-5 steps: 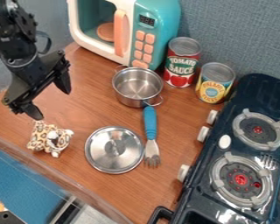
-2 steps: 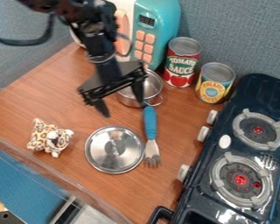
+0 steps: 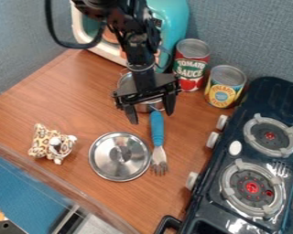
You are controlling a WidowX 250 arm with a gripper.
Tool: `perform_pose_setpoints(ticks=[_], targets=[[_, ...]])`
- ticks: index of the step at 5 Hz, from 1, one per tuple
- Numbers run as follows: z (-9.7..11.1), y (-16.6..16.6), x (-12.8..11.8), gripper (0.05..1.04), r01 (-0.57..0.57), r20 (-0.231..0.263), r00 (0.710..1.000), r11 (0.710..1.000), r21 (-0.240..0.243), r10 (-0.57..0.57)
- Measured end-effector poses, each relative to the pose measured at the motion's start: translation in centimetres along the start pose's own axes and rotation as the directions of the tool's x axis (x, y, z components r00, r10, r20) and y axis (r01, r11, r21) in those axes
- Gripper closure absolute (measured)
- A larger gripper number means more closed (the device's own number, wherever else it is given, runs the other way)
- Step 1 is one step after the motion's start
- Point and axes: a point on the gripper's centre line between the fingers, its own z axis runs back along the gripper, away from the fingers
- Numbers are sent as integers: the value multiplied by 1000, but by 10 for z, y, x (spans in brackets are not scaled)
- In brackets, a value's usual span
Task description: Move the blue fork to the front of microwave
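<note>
The black gripper [image 3: 152, 119] hangs over the small metal pot, just above the handle end of the fork, its two fingers apart with nothing held between them. Below it, the blue-handled fork [image 3: 157, 130] lies on the wooden table, its metal tines toward the front, beside the round lid. At the back, the teal and white microwave [image 3: 176, 23] stands partly hidden behind the arm.
The metal pot [image 3: 150, 105] is partly covered by the gripper. A metal lid [image 3: 119, 156] lies left of the fork, a spotted plush toy [image 3: 52, 144] farther left. Two cans, red [image 3: 190, 64] and yellow [image 3: 225, 86], stand behind; a dark stove [image 3: 235, 201] is at right.
From the left side of the table, the gripper has moved right to a place above the pot and the fork's handle end. The fork and the other objects have stayed put.
</note>
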Motion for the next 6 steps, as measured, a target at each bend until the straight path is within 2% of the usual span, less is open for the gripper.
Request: perform_pose_setpoints(ticks=[2,3,4,6], targets=[[-33,-7,2,83,46,-16,999,997,56,-45],[-50,-10,-2,83,65,-44,997,997,49,-63],[-54,-19,-2,133,87,-31,996,995,49,-86],[-56,-19,-9,691,99,-19,995,994,37,-98]])
